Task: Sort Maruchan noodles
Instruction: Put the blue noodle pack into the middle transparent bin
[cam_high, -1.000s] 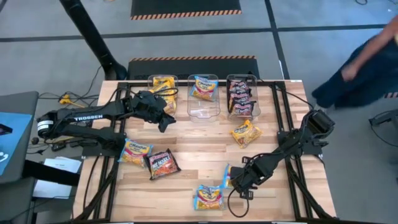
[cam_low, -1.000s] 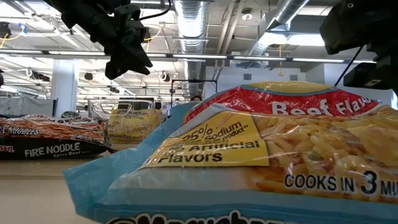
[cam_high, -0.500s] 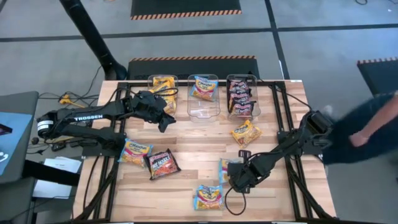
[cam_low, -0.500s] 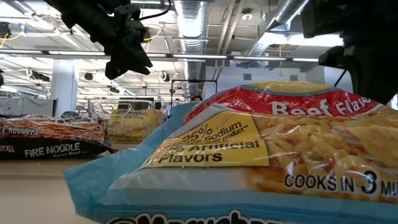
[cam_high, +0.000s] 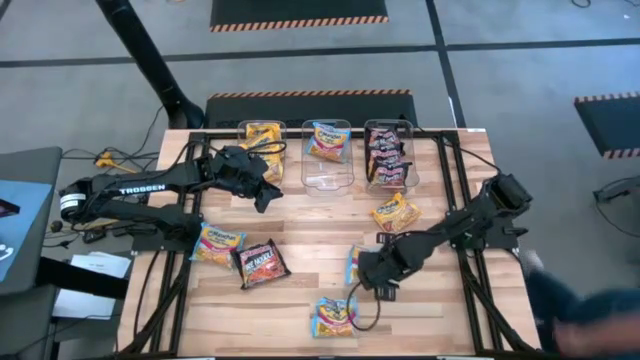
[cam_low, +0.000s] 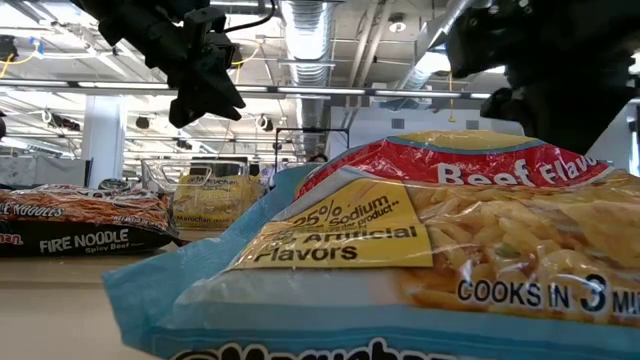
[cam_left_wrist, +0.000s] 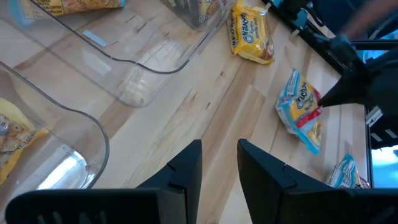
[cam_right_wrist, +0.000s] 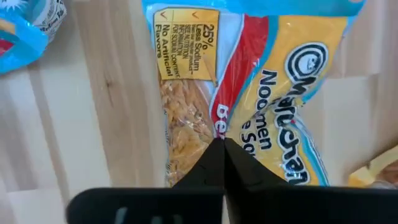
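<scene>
The right tool (cam_high: 367, 272) is pinched tight on a blue and yellow noodle packet (cam_high: 354, 266) and holds it just over the worktop (cam_high: 310, 225), near the middle. It is the carrying step. Next it needs to go to the middle bin (cam_high: 328, 155) (that one has a blue packet). The left tool (cam_high: 266, 192) waits, fingers apart, near the bins.

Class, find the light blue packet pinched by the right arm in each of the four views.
High view: blue packet, right of the table's centre.
Low view: not seen; front packet blocks.
Left wrist view: far off, beside the other arm.
Right wrist view: straight ahead, pinched.
Shared landmark: right gripper pinching it.
</scene>
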